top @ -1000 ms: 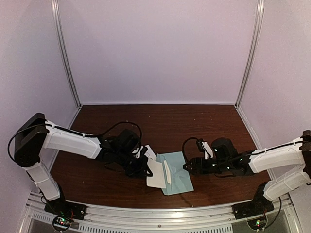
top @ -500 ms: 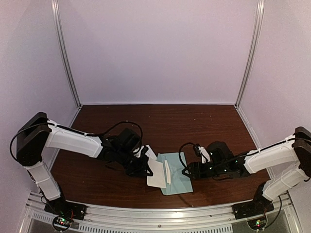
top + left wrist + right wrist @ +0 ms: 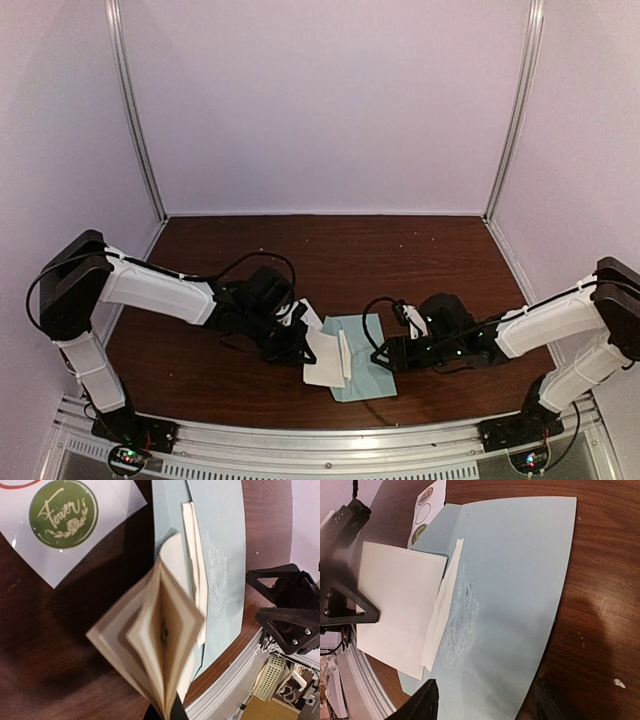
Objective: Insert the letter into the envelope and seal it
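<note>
Close to the near edge of the dark wooden table [image 3: 430, 260], the pale teal envelope [image 3: 362, 385] lies flat. The right jaws stand open astride its right edge, not yet pinching it. At its left side, the left jaws are clamped on the folded cream letter [image 3: 322, 362], whose layers fan apart. Farther back lies a sticker sheet [image 3: 63, 513]. Risk: the splayed folds may snag on the envelope's mouth, or push the unpinned envelope sliding away.
</note>
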`<action>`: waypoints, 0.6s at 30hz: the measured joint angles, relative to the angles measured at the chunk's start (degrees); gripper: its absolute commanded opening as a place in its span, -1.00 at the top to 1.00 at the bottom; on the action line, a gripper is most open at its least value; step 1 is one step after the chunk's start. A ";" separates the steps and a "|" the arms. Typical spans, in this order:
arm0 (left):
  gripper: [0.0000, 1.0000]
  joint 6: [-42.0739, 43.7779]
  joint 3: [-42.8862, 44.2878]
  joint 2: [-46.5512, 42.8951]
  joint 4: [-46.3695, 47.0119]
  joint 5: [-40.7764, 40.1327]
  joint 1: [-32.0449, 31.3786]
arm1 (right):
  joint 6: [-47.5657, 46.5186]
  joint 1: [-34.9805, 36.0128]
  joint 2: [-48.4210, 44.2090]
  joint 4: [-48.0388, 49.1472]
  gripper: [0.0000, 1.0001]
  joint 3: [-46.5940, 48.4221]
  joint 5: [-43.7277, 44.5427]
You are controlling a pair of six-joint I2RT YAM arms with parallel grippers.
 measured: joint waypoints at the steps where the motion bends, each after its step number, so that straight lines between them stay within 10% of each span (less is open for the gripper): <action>1: 1.00 0.00 0.00 0.11 0.04 0.07 0.00 | 0.09 0.02 0.11 0.02 -0.26 0.02 -0.04; 18: 1.00 0.11 1.18 2.08 1.36 0.96 0.00 | 0.22 0.81 1.99 0.35 -0.16 1.38 -0.22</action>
